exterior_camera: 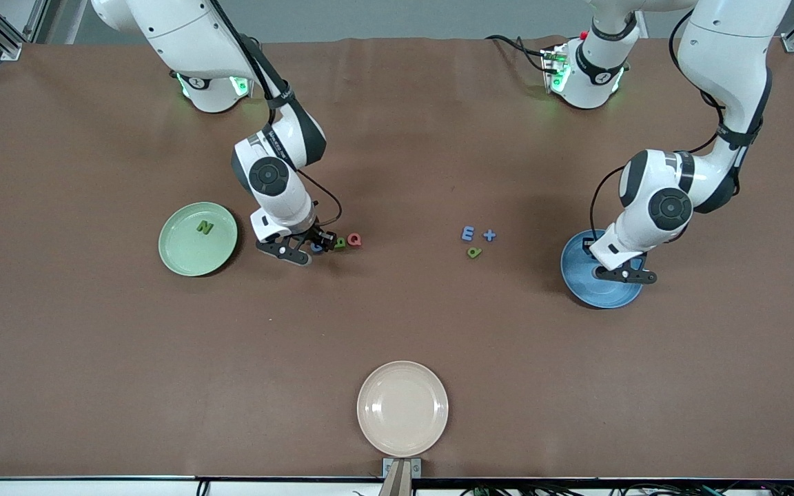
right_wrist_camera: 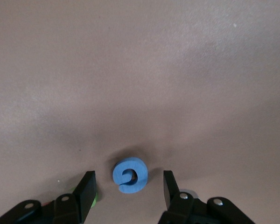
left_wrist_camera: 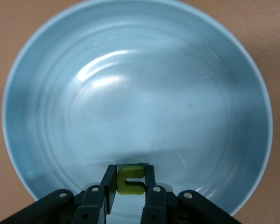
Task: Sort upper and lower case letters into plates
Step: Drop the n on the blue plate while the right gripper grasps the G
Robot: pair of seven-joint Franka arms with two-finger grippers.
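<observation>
L gripper (left_wrist_camera: pixel 129 193) hangs over the blue plate (exterior_camera: pixel 579 279) near the table's L-arm end, fingers clamped on a green "u" (left_wrist_camera: pixel 129 180). R gripper (right_wrist_camera: pixel 129 186) is low at the tabletop just beside the green plate (exterior_camera: pixel 180 258), fingers apart w/ a blue G (right_wrist_camera: pixel 130 175) on the table between them, untouched. 1 green N (exterior_camera: pixel 205 226) lies in the green plate. Green B (exterior_camera: pixel 340 242) and red Q (exterior_camera: pixel 354 239) sit beside the R gripper. Mid-table: blue E (exterior_camera: pixel 467 233), blue "t" (exterior_camera: pixel 489 235), green "a" (exterior_camera: pixel 473 252). Cream plate (exterior_camera: pixel 402 408) sits at the camera-side edge.
</observation>
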